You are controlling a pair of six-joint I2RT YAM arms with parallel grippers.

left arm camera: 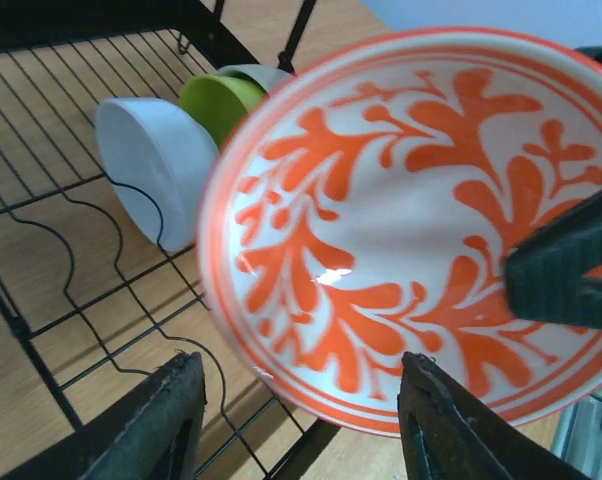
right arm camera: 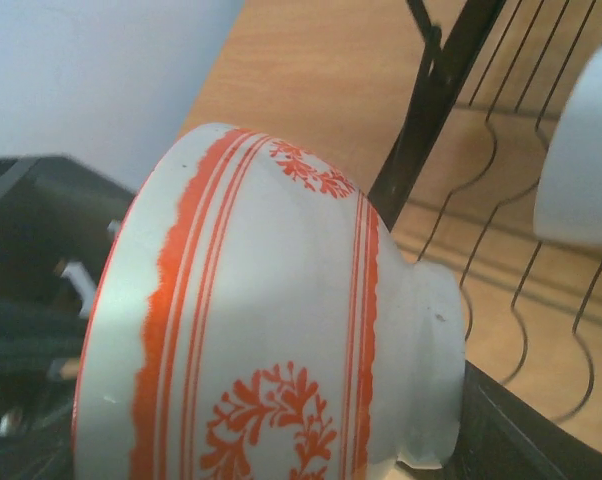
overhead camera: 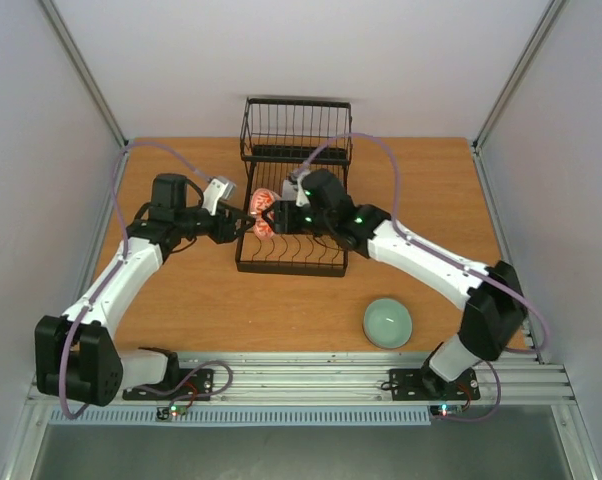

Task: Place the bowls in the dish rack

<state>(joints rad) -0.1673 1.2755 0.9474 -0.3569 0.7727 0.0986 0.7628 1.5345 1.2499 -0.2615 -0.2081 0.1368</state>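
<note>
The white bowl with red-orange pattern [overhead camera: 263, 215] [left arm camera: 411, 220] [right arm camera: 271, 320] hangs on its side over the left part of the dish rack [overhead camera: 293, 264] [left arm camera: 71, 232] [right arm camera: 431, 110]. My right gripper [overhead camera: 279, 213] [right arm camera: 281, 440] is shut on it, with one finger inside the bowl and one at its foot. My left gripper [overhead camera: 239, 222] [left arm camera: 301, 420] stands open just below the bowl's rim, its fingers [left arm camera: 156, 420] apart from it. A white bowl [left arm camera: 151, 170] [right arm camera: 581, 150], a yellow-green bowl [left arm camera: 221, 100] and a pale bowl [left arm camera: 259, 72] stand on edge in the rack.
A pale celadon bowl [overhead camera: 388, 323] sits upright on the wooden table at the front right. The rack's taller wire basket section [overhead camera: 296, 125] is at the far end. Both arms meet over the rack's left side.
</note>
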